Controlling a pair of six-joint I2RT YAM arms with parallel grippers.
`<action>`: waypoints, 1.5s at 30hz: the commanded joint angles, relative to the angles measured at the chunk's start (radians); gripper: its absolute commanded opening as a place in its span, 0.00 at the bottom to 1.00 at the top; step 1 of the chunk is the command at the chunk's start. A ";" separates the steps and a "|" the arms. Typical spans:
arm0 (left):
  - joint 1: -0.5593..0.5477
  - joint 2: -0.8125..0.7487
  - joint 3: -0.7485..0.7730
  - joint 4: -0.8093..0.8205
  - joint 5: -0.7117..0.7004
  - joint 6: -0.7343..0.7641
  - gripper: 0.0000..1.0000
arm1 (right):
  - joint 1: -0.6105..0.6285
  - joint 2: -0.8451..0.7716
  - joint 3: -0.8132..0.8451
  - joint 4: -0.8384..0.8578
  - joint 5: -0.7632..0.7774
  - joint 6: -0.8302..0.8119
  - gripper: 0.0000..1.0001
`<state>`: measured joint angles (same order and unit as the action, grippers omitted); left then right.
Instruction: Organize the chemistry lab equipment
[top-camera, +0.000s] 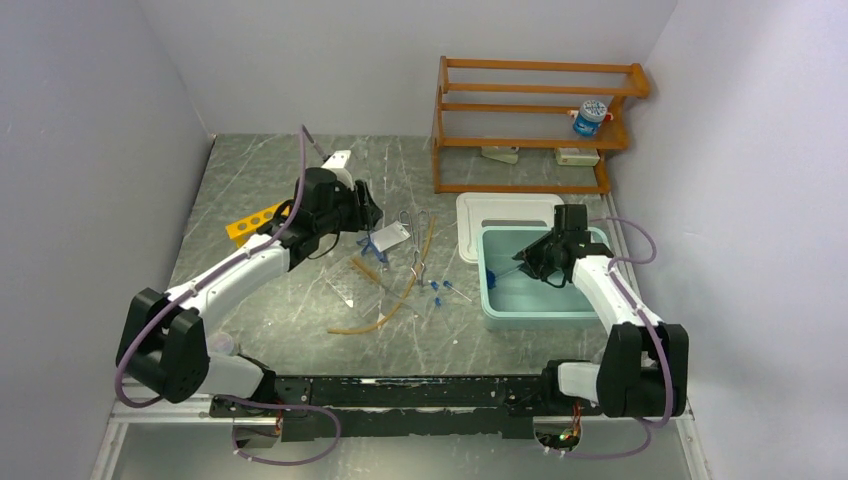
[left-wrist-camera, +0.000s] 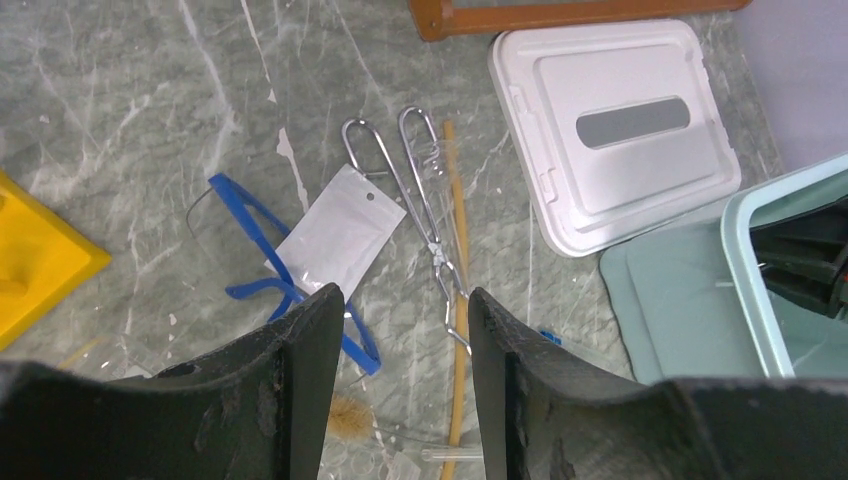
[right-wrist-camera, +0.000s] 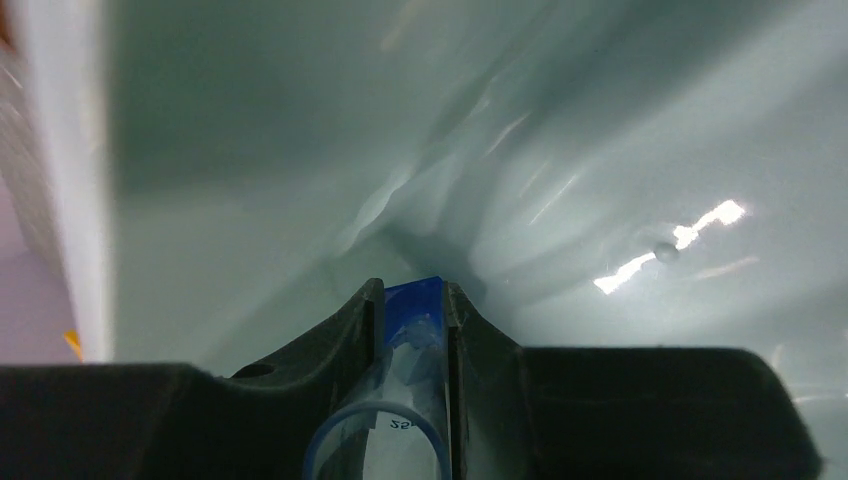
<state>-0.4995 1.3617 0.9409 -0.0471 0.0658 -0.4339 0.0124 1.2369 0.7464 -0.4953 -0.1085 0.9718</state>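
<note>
My left gripper (left-wrist-camera: 405, 295) is open and hangs empty above the table, over the blue-framed goggles (left-wrist-camera: 245, 208), the white packet (left-wrist-camera: 340, 232), the metal tongs (left-wrist-camera: 438, 250) and the long tan rubber tube (left-wrist-camera: 458, 200). From above, that left gripper (top-camera: 368, 222) sits beside the yellow holed rack (top-camera: 252, 222). Tiny blue-capped tubes (top-camera: 440, 290) and a clear tray (top-camera: 352, 280) lie nearer the arms. My right gripper (right-wrist-camera: 412, 290) is shut on a clear cylinder with a blue end (right-wrist-camera: 412, 335). It is held low inside the pale teal tub (top-camera: 530, 305).
The tub's white lid (left-wrist-camera: 620, 130) lies flat behind the tub. An orange wooden shelf (top-camera: 530, 110) stands at the back with a blue and white item (top-camera: 590, 117) on it. A small brush (left-wrist-camera: 345, 415) lies under my left gripper. Walls close in on both sides.
</note>
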 joint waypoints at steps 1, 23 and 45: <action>-0.003 0.025 0.063 -0.012 0.034 0.014 0.54 | -0.038 0.025 -0.026 0.121 0.036 0.128 0.27; -0.004 0.134 0.167 -0.055 0.044 0.030 0.58 | -0.080 0.036 -0.042 0.160 0.241 0.095 0.66; -0.009 0.343 0.267 -0.302 -0.146 -0.165 0.51 | 0.169 -0.029 0.362 0.131 0.197 -0.400 0.62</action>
<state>-0.5003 1.6009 1.1355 -0.2420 -0.0120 -0.5392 0.0868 1.1580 1.0443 -0.4129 0.0895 0.7177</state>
